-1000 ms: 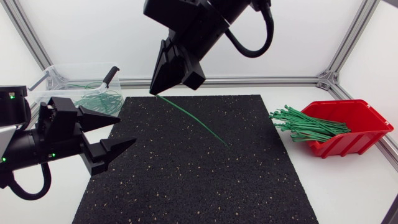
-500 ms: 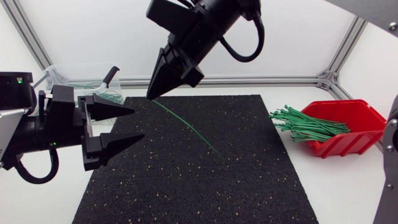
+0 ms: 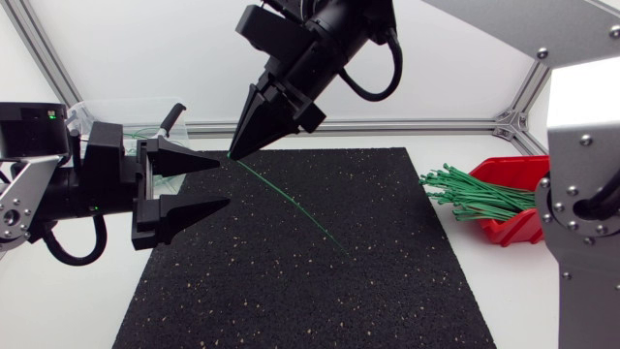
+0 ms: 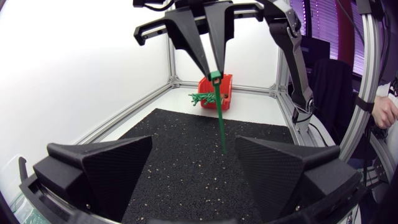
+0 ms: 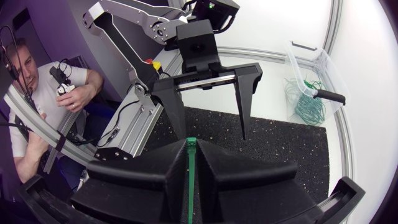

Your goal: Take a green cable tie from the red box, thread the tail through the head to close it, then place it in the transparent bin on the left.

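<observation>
My right gripper (image 3: 233, 152) hangs over the mat's far left corner, shut on the head end of a green cable tie (image 3: 291, 201). The tail slants down to the black mat (image 3: 320, 281). In the left wrist view the tie (image 4: 219, 115) hangs from the right gripper (image 4: 214, 72), ahead of my open left gripper (image 4: 194, 142). My left gripper (image 3: 225, 182) faces the tie's head, its fingers on either side and apart from it. The right wrist view shows the tie (image 5: 191, 171) pinched in my right gripper (image 5: 191, 144), with the left gripper (image 5: 212, 137) beyond. The red box (image 3: 513, 173) holds several ties (image 3: 475, 194).
The transparent bin (image 3: 107, 116) stands at the far left behind my left arm, with closed green ties (image 5: 305, 102) inside and a black handle (image 3: 170, 118) on its rim. My right arm's grey link (image 3: 581, 204) covers part of the red box. An aluminium frame borders the table.
My left gripper has risen and moved right, closing in on the tie's head. The right gripper shifted slightly, and the right arm's grey link swung into the head view at the right.
</observation>
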